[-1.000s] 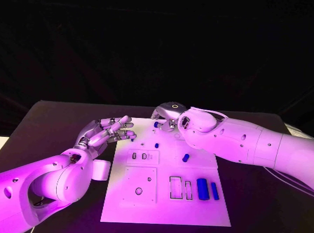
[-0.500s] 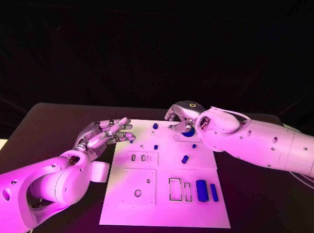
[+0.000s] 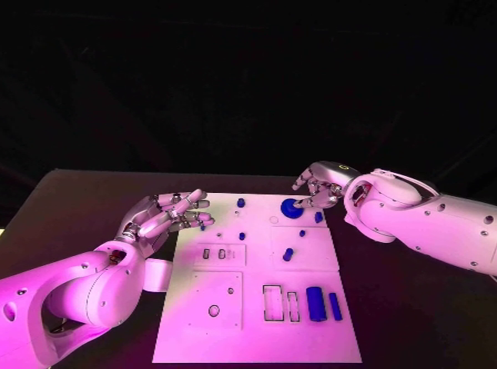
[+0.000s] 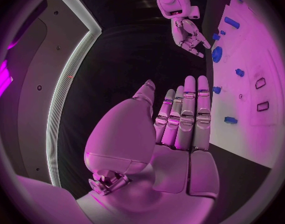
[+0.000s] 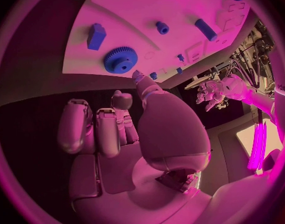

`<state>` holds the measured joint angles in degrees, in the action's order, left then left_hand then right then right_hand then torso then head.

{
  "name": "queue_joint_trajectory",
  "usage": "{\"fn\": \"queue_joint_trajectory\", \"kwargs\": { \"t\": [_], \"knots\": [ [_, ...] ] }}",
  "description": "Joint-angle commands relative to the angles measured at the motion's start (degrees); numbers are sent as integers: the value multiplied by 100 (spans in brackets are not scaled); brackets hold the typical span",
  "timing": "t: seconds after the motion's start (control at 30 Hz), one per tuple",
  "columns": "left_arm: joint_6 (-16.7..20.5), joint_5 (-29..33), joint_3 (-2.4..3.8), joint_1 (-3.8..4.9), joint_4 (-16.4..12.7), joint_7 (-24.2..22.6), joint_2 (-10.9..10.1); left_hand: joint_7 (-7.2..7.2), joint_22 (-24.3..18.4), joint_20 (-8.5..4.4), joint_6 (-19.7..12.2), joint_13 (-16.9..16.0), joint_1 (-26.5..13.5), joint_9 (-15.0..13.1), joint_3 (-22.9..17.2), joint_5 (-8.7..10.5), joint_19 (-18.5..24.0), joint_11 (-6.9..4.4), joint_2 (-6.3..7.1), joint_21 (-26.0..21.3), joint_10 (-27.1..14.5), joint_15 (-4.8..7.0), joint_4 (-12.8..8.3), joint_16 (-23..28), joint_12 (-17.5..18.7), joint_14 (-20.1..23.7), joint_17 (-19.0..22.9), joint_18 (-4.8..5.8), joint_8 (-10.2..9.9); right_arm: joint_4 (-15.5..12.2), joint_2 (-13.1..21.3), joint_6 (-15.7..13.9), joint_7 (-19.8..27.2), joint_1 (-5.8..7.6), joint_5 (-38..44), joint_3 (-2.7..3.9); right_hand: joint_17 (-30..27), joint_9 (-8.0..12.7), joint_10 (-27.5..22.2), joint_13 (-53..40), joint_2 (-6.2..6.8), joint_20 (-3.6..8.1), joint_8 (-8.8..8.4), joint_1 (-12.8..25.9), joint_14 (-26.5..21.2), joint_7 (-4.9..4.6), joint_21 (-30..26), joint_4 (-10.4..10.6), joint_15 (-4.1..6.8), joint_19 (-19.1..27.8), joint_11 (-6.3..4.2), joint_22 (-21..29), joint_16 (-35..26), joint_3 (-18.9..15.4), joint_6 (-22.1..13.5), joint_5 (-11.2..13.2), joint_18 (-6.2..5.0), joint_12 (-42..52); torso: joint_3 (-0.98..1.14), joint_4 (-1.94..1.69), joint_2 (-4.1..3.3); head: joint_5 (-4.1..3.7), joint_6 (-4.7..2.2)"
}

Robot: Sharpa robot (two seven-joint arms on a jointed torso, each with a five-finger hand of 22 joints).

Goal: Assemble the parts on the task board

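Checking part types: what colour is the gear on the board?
Blue gear; clearest in the right wrist view.

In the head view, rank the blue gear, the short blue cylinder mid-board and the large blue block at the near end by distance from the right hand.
From the right hand:
1. Blue gear, far end, beside the hand.
2. Short blue cylinder, mid-board.
3. Large blue block, near end.

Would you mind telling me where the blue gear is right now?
In the head view the gear lies on the board's far right part, just beside the right hand, with a small blue part next to it.
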<state>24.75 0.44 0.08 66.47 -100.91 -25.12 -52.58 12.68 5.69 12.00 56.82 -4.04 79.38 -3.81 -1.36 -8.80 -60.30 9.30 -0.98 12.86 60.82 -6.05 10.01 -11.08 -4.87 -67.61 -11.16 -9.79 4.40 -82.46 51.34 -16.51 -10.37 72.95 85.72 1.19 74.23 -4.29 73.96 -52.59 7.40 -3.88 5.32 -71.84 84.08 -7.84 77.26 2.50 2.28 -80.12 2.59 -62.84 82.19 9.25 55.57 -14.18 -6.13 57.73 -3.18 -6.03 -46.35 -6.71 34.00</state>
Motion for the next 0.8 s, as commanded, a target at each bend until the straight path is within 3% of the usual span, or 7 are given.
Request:
{"fn": "queue_joint_trajectory", "kwargs": {
  "t": [0.03, 0.2, 0.37, 0.5, 0.8],
  "knots": [
    [-138, 0, 3, 6, -6, -21, 19, 14, -10, 18, 17, -2, 26, 4, -11, 29, -33, 12, -26, -27, 10, -5, -32, 30, 38, 34, -5, -56, -23, 99, -46, 358, -299, -13, -158, 0, 238, -10, 72, -837, -58, -27, 61, -134, 373, -13, 72, 137, -74, -26, 34, -107, 141, -186, -66, -15, 114, 724, 13, 13, -8, 2, 0],
    [-146, 0, 3, 5, 5, -18, 33, 14, -10, 18, 17, -2, 26, 4, -11, 29, -33, 12, -26, -27, 10, -5, -32, 30, 38, 34, -5, -56, -23, 247, -170, 472, -341, -56, -125, -3, 361, -6, 191, -1157, -82, -42, 72, -185, 390, -31, 105, 180, -78, -36, 44, -159, 208, -248, -103, -38, 124, 1000, 18, -7, -13, -3, 7],
    [-151, 0, 3, 5, 17, -16, 43, 14, -10, 18, 17, -2, 26, 4, -11, 29, -33, 12, -26, -27, 10, -5, -32, 30, 38, 34, -5, -56, -23, 317, -268, 535, -338, -89, -116, -5, 401, -7, 223, -1277, -109, -48, 86, -220, 395, -36, 121, 199, -84, -41, 49, -184, 231, -269, -109, -55, 127, 1098, 5, -16, -5, -5, 30],
    [-152, 0, 3, 5, 21, -14, 45, 14, -10, 18, 17, -2, 26, 4, -11, 29, -33, 12, -26, -27, 10, -5, -32, 30, 38, 34, -5, -56, -23, 346, -314, 563, -326, -102, -80, -6, 427, -11, 246, -1351, -127, -51, 103, -239, 398, -35, 132, 209, -86, -45, 49, -202, 247, -279, -99, -67, 130, 1158, 3, 1, -4, 10, 39],
    [-152, 0, 3, 4, 30, -11, 44, 14, -10, 18, 17, -2, 26, 4, -11, 29, -33, 12, -26, -27, 10, -5, -32, 30, 38, 34, -5, -56, -23, 371, -355, 595, -313, -126, 96, -6, 477, -25, 303, -1513, -173, -53, 159, -267, 404, -26, 158, 238, -84, -54, 43, -243, 275, -301, -43, -95, 136, 1291, 4, -3, -6, -2, 64]
  ]
}}
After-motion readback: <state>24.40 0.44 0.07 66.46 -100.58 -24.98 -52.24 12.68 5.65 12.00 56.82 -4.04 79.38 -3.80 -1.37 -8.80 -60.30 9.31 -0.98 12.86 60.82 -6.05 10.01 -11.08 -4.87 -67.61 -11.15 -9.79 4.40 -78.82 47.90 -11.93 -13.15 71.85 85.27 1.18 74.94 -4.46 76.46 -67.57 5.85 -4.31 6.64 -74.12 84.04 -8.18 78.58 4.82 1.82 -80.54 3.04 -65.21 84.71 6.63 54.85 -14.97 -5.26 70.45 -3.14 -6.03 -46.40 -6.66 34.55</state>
